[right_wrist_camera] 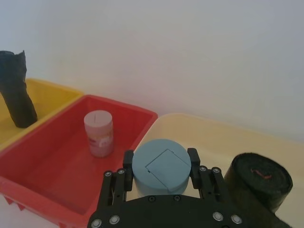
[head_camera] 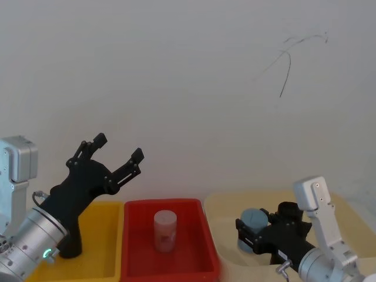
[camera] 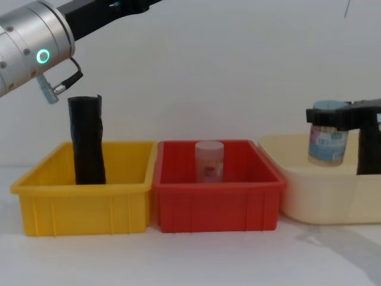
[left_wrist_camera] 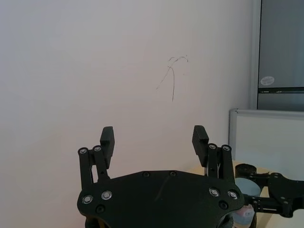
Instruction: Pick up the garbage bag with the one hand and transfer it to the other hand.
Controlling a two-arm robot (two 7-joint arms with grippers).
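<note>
The garbage bag (camera: 87, 140) stands upright in the yellow bin (camera: 86, 201), its long axis vertical and its top clear above the rim. The left gripper (head_camera: 111, 157) hangs above and beyond the bag, fingers spread wide and empty; it is judged the nearer arm and must descend onto the bag's exposed top. Open room surrounds the roll inside the bin. The red bin (camera: 217, 196) lies between. Farther right, the right gripper (camera: 337, 119) is clamped on the blue-lidded jar (right_wrist_camera: 161, 166) over the cream tub (camera: 309, 190).
</note>
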